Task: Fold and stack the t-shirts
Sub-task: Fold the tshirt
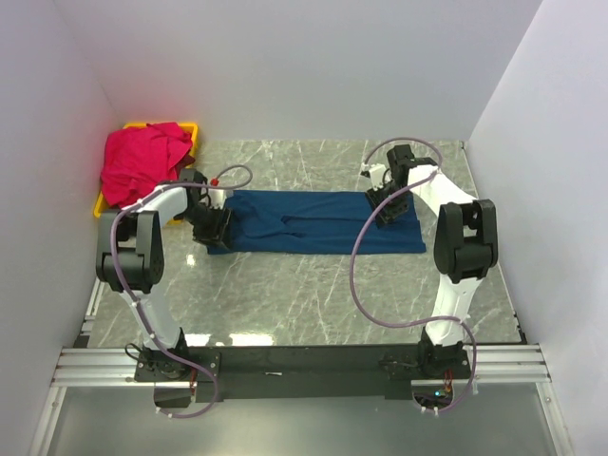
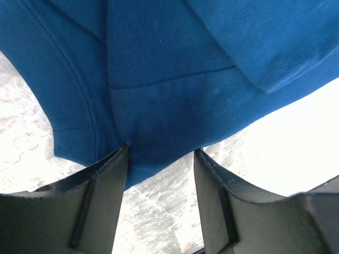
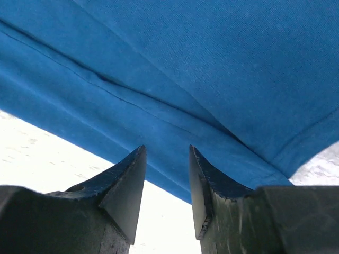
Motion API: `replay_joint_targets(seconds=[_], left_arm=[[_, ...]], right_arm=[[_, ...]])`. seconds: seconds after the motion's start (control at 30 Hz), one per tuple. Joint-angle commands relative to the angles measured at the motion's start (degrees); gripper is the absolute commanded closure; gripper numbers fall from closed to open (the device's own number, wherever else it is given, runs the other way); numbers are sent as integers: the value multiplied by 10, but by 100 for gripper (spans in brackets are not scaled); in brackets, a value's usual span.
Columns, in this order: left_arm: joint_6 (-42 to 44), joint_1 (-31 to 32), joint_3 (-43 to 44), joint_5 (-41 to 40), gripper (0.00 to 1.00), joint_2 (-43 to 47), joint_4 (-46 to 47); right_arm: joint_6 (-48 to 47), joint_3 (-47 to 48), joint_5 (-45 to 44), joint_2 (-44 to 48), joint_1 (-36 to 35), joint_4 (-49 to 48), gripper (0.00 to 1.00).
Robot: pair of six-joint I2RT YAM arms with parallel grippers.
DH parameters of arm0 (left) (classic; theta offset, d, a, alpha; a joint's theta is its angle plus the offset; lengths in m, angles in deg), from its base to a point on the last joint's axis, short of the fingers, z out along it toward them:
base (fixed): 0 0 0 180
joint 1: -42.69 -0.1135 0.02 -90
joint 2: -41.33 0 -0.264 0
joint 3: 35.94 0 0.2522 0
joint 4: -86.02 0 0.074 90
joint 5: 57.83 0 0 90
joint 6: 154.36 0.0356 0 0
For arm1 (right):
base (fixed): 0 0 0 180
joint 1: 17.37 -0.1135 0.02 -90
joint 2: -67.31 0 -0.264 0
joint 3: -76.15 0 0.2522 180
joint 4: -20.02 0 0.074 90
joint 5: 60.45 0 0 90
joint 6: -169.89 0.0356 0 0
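Navy t-shirt (image 1: pixel 318 223) is being flanked by left gripper (image 2: pixel 160 151) and right gripper (image 3: pixel 167 148), both being held open at its ends, nothing being gripped tbh.

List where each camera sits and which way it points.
Top external: above and behind the bases, looking down on the table, both arms and the navy t-shirt.
Left wrist: on the left arm, looking past the open left gripper at the shirt's edge.
Right wrist: likewise, past the open right gripper.
Shared: all show the navy t-shirt.
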State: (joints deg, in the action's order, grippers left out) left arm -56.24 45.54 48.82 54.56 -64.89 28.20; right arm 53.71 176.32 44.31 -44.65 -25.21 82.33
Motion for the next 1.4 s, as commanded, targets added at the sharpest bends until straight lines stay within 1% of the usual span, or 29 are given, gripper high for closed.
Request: replay_joint_targets(seconds=[0.0, 0.1, 0.2, 0.23, 0.27, 0.3, 0.37, 0.4, 0.43, 0.5, 0.53, 0.57, 0.6, 0.67, 0.7, 0.87, 0.93, 1.03, 1.17, 1.23, 1.37], left_arm=[[15, -1, -9, 0, 43, 23, 21], [20, -2, 15, 30, 43, 42, 24], [9, -2, 82, 41, 43, 44, 24], [-1, -2, 92, 41, 42, 44, 36], [-8, -2, 100, 37, 41, 44, 45], [-24, -2, 115, 34, 39, 42, 53], [-41, -3, 134, 23, 38, 31, 71], [-56, -4, 149, 22, 37, 28, 79], [-59, -4, 159, 21, 37, 15, 84], [-68, -6, 195, 25, 38, -3, 71], [-73, -8, 205, 23, 38, -20, 68], [-77, -10, 212, 21, 39, -27, 68], [-101, -13, 221, 21, 39, -33, 70], [-112, -18, 230, 23, 39, -50, 71], [-122, -20, 239, 26, 39, -55, 74], [-154, -27, 264, 27, 38, -98, 63], [-154, -27, 284, 29, 38, -119, 43], [-153, -27, 281, 29, 38, -124, 48], [-148, -27, 276, 38, 37, -127, 45], [-143, -27, 273, 40, 37, -128, 45], [-135, -27, 263, 32, 36, -124, 49]], right_arm=[[-24, -3, -38, 0, 2, -27, 55], [-24, 7, -32, -2, 2, -19, 55], [1, 46, 44, 3, -2, 16, 56], [22, 54, 87, 12, -9, 21, 57], [34, 61, 111, 19, -15, 21, 57], [47, 60, 130, 28, -19, 2, 57], [87, 39, 164, 59, -45, -34, 57], [97, 30, 170, 68, -58, -78, 57], [112, 24, 169, 81, -82, -99, 57], [108, 24, 143, 83, -114, -136, 59], [104, 27, 131, 80, -127, -146, 60], [99, 37, 108, 77, -159, -165, 60], [85, 41, 99, 71, -170, -173, 60], [70, 51, 80, 64, -209, -201, 61], [55, 53, 57, 56, -223, -212, 62], [28, 73, -3, 31, -299, -266, 61], [11, 84, -38, 15, -342, -272, 59], [-12, 101, -77, -14, -382, -282, 58], [-26, 149, -107, -66, -412, -272, 57], [-23, 184, -109, -100, -420, -260, 57], [-18, 214, -97, -136, -424, -240, 57]])
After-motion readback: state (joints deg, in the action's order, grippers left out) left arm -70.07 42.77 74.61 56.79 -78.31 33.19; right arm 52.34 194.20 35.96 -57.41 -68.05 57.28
